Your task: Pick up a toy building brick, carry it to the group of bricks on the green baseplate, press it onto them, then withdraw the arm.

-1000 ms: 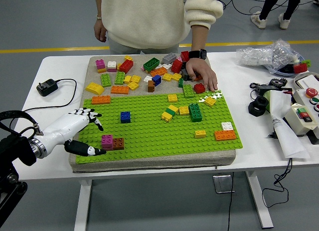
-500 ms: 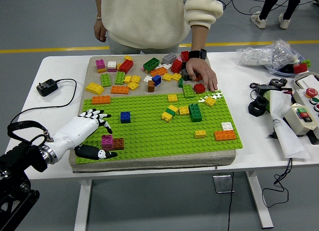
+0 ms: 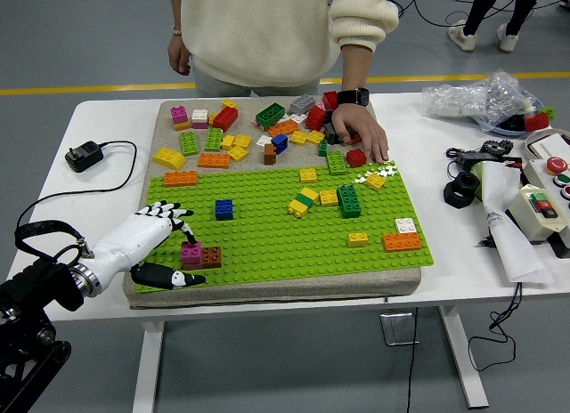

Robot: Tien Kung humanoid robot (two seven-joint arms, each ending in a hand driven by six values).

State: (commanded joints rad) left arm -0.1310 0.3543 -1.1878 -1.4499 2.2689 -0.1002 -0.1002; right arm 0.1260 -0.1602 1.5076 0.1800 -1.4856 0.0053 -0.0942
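The green baseplate (image 3: 267, 230) lies on a grey mat in the middle of the table. Near its front left corner a magenta brick (image 3: 191, 253) and a brown brick (image 3: 212, 256) stand joined side by side. My left hand (image 3: 181, 255) is right beside them, open with its fingers (image 3: 175, 214) spread; one fingertip rests on the magenta brick's top and the thumb (image 3: 169, 276) lies along the plate's front edge. It holds nothing. A blue brick (image 3: 223, 208) stands just beyond. My right arm is out of view.
Several loose bricks (image 3: 240, 133) lie on the mat's far strip, where a person's hand (image 3: 360, 131) rests beside a red brick (image 3: 356, 157). More bricks (image 3: 349, 200) dot the plate's right half. A black adapter (image 3: 85, 155) lies left; a control box (image 3: 548, 204) and paper right.
My left hand has shifted slightly beside the magenta and brown bricks, then come down a little with a fingertip on the magenta one. The person's hand has stayed still.
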